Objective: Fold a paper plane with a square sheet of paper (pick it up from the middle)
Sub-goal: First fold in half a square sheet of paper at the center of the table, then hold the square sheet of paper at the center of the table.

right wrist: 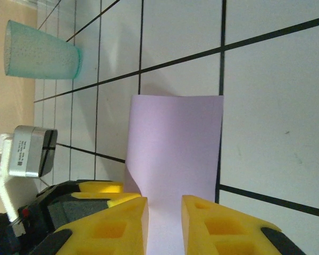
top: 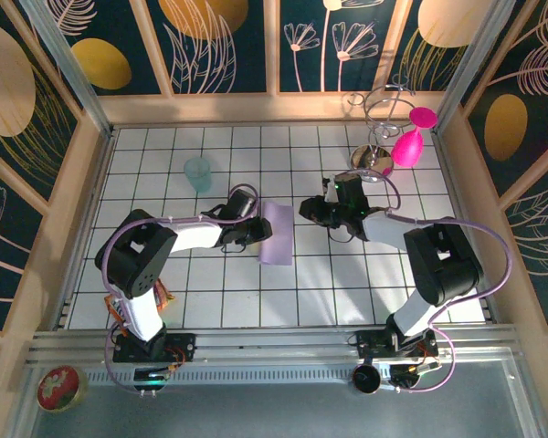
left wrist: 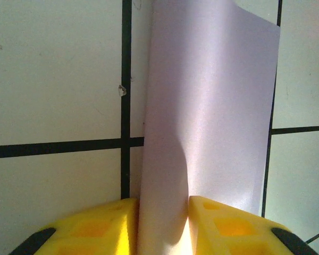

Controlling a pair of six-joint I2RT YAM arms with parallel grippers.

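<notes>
The square sheet of paper (top: 277, 234) lies folded over into a narrow pale lilac strip in the middle of the tiled table. My left gripper (top: 254, 235) is at its left edge. In the left wrist view the raised, curved fold of the paper (left wrist: 212, 106) fills the gap of the left gripper (left wrist: 163, 204), touching both yellow fingers (left wrist: 103, 223). My right gripper (top: 309, 212) hovers just to the right of the strip. In the right wrist view the right gripper (right wrist: 164, 204) stands open, and the paper (right wrist: 175, 138) lies flat below the gap.
A translucent teal cup (top: 198, 173) stands behind and left of the paper, and appears as the cup (right wrist: 40, 50) in the right wrist view. A wire stand (top: 384, 119) with a pink goblet (top: 406, 146) is at the back right. Wooden walls border the table.
</notes>
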